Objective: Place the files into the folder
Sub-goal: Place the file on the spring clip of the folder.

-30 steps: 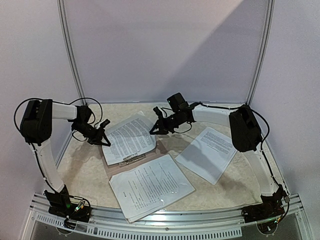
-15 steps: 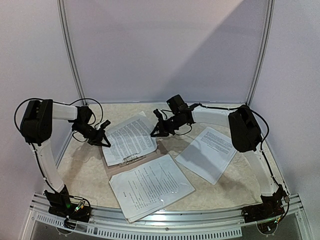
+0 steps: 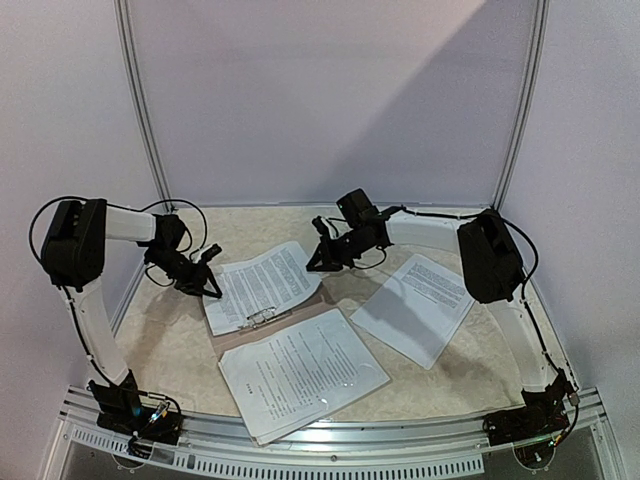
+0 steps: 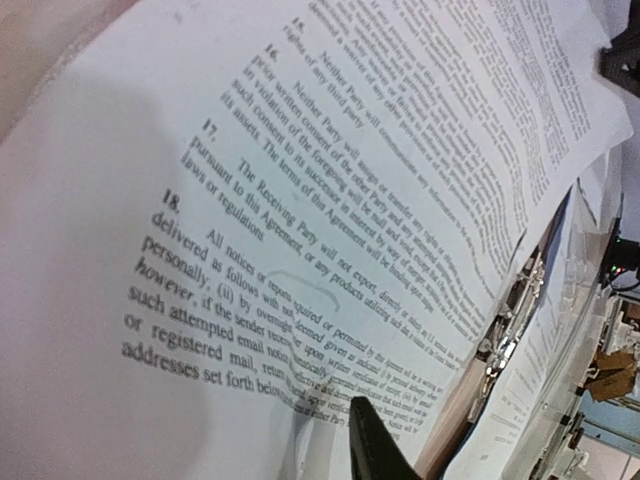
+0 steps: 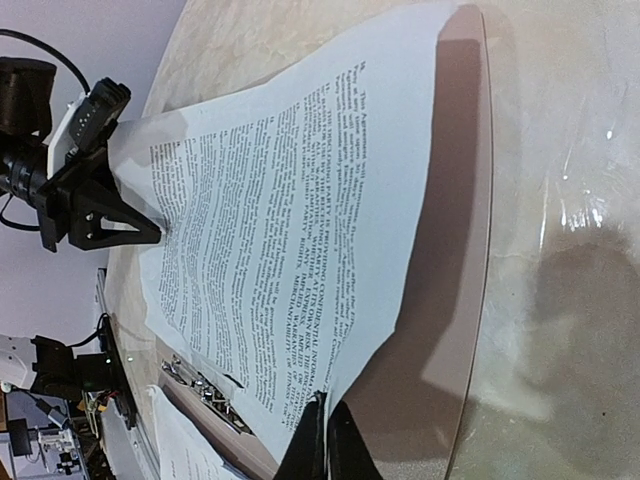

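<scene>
One printed file sheet (image 3: 265, 285) hangs between both grippers over the far half of the open tan folder (image 3: 312, 308). My left gripper (image 3: 210, 288) is opening at the sheet's left edge. In the left wrist view (image 4: 340, 428) one black finger lies on top of the sheet (image 4: 300, 150) and the other shows as a shadow under it. My right gripper (image 3: 316, 264) is shut on the sheet's right edge, and its closed tips show in the right wrist view (image 5: 328, 428). The silver clip (image 3: 262, 318) sits at the folder's fold. A second stack of files (image 3: 300, 372) lies on the folder's near half.
A third file (image 3: 415, 305) lies loose on the beige tabletop to the right, under my right arm. A metal rail (image 3: 330, 432) runs along the near edge. White walls with metal posts close off the back and sides.
Both grippers have carried the held sheet a little nearer and lower over the folder's far half. The sheet now lies flatter. The other papers have not moved.
</scene>
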Controlling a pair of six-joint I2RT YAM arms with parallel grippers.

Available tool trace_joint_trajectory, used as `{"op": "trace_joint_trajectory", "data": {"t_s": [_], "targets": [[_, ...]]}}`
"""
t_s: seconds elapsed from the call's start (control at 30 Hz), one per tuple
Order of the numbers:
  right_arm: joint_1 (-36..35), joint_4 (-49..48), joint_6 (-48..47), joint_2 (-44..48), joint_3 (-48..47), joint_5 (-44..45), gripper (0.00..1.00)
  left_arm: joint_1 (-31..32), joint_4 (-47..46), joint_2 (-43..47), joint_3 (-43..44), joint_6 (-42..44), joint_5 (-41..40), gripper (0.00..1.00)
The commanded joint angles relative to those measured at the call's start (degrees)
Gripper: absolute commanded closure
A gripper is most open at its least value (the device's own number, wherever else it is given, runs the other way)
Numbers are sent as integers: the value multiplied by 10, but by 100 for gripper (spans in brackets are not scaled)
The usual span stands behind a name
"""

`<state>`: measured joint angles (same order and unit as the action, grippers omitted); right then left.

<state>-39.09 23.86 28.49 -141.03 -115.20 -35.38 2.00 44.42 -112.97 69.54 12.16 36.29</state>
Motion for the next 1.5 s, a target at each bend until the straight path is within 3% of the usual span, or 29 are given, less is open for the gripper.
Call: {"op": "trace_joint_trajectory", "data": {"t_s": [0.0,0.73,1.47], "targets": [[1,18,1,-20,6,10,97,7,5,-5,7,8,-10,73],[17,31,-13,-46,-13,14,96,7,47,15,-5,-5,-61,38],[15,6,2,-51,-15,-9,95,8,87,29,-24,8,-62,42]]}}
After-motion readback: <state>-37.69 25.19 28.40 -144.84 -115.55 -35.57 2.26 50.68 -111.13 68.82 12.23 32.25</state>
